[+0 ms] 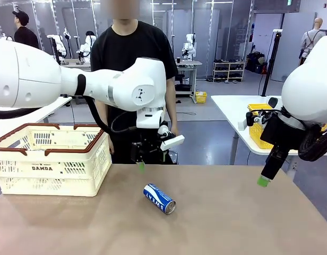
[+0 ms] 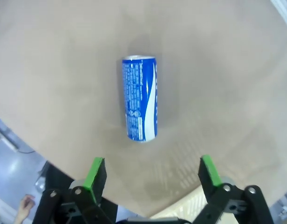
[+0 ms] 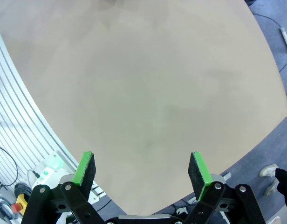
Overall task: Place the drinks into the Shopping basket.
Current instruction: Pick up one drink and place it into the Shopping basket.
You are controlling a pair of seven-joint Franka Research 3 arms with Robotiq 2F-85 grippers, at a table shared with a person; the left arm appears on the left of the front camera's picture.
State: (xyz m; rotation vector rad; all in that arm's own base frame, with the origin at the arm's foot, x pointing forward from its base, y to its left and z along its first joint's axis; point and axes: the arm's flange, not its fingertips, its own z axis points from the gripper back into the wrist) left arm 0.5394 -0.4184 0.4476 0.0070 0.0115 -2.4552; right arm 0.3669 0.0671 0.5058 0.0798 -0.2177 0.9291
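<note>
Basket (image 1: pixel 52 159) interior hidden; left side cut off.

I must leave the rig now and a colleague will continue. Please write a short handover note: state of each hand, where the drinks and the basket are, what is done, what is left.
Left hand: open, empty, hanging above the table near its far edge, over the can.
Right hand: open, empty, above bare table at the right side.
Blue can: lying on its side near the middle of the table, nothing touching it.
Shopping basket: on the table's left side; its inside is hidden from the front view, so I cannot tell what it holds.
Done: cannot be judged.
Left: grasp the blue can and put it into the basket.
</note>
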